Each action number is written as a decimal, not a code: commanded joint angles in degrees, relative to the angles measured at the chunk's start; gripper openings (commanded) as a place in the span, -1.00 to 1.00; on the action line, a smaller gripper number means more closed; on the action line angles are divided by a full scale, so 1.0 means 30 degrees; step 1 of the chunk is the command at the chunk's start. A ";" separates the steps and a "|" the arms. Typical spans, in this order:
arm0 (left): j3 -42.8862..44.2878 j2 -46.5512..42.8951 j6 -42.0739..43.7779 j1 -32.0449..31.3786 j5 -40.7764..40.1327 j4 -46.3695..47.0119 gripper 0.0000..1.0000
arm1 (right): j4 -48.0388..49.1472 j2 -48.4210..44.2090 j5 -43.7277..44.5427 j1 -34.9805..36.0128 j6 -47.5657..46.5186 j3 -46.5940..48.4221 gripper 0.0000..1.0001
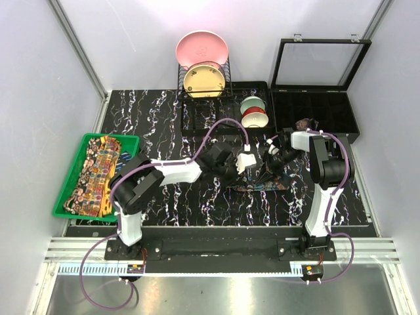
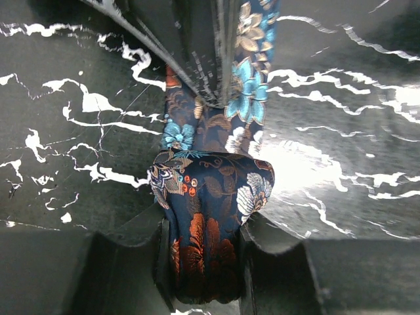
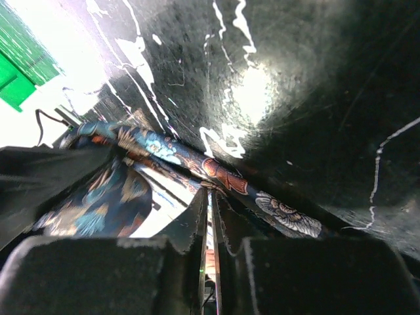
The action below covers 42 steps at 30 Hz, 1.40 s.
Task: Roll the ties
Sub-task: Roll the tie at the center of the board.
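A dark blue tie (image 2: 210,190) with orange and light-blue flowers lies partly rolled at the table's middle (image 1: 262,186). My left gripper (image 2: 203,246) is shut on its rolled end, and the thick fold fills the gap between the jaws. In the top view the left gripper (image 1: 244,163) sits just left of my right gripper (image 1: 268,169). The right gripper (image 3: 211,197) has its jaws nearly together, pinching the flat strip of the tie (image 3: 223,174) at the tips. Its dark fingers (image 2: 197,59) come down onto the fabric just beyond the roll.
A green tray (image 1: 65,197) at the left holds yellow-orange paisley ties (image 1: 98,174). A dish rack with plates (image 1: 203,65) and stacked bowls (image 1: 254,111) stand at the back. An open black compartment case (image 1: 328,108) at the back right holds a small rolled coil (image 1: 305,123).
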 commanded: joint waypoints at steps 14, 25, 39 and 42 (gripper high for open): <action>0.0634 0.1425 0.2003 -0.0543 -0.2395 -0.1814 -0.60 | 0.0632 -0.2539 -0.5421 0.0424 -0.0276 0.0585 0.09; 0.0195 0.1220 0.2208 -0.0485 -0.1985 -0.1579 -0.56 | 0.2564 -0.1835 -0.5045 0.1684 0.0047 -0.0470 -0.03; 0.0837 0.0722 0.2238 -0.0456 -0.1486 -0.1959 -0.28 | 0.2360 -0.1688 -0.2055 0.1509 -0.0452 -0.0734 -1.00; 0.0985 0.0546 0.2004 -0.0456 -0.1282 -0.1960 -0.09 | 0.2331 -0.1805 -0.1236 0.1392 -0.0481 -0.0763 -1.00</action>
